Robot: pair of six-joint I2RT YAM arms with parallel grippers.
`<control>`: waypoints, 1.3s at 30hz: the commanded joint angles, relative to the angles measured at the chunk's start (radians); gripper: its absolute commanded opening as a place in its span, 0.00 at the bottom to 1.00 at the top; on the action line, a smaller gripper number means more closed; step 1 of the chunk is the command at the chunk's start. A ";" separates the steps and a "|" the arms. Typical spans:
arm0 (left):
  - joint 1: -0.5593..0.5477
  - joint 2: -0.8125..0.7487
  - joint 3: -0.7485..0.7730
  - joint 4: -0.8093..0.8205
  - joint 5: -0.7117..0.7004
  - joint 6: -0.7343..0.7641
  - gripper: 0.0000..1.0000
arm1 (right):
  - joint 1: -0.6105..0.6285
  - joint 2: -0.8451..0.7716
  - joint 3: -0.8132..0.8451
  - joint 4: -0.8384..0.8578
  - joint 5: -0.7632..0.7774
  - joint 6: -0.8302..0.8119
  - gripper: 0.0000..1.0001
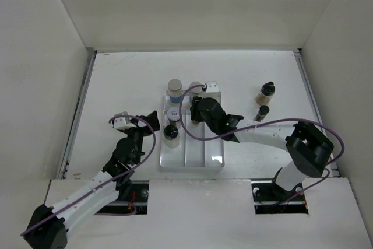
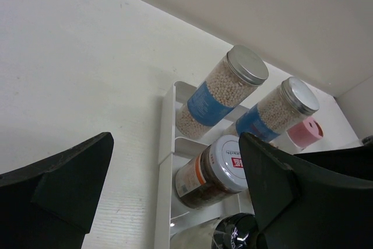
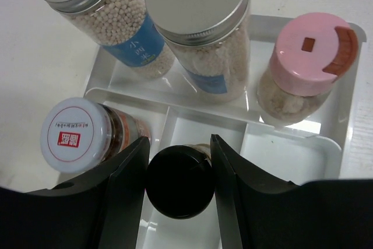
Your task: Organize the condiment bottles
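The right gripper (image 3: pixel 179 143) is straddling a black-capped bottle (image 3: pixel 179 183) standing upright in, apparently, the middle lane of the white tray (image 3: pixel 280 153). Its jaws are closing to cap width, both fingers (image 3: pixel 125 185) pressing the cap. The grey-lidded jars (image 3: pixel 198 4) and the pink-capped bottle (image 3: pixel 312 45) are occupying the back compartment. The left gripper (image 2: pixel 175 144) is hovering beside the tray, gaping wide, holding nothing. Two spare black-capped bottles (image 1: pixel 267 90) are standing on the table right of the tray.
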 commanded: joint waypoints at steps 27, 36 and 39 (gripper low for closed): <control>0.022 -0.027 -0.004 -0.026 -0.140 -0.036 0.93 | -0.281 -0.607 -0.285 -0.138 0.245 -0.034 0.79; 0.021 -0.012 0.001 -0.025 -0.111 -0.050 0.94 | -0.496 -0.514 -0.306 -0.236 0.215 -0.072 0.91; 0.029 0.005 0.001 -0.014 -0.107 -0.050 0.94 | -0.519 -0.456 -0.281 -0.220 0.201 -0.057 0.92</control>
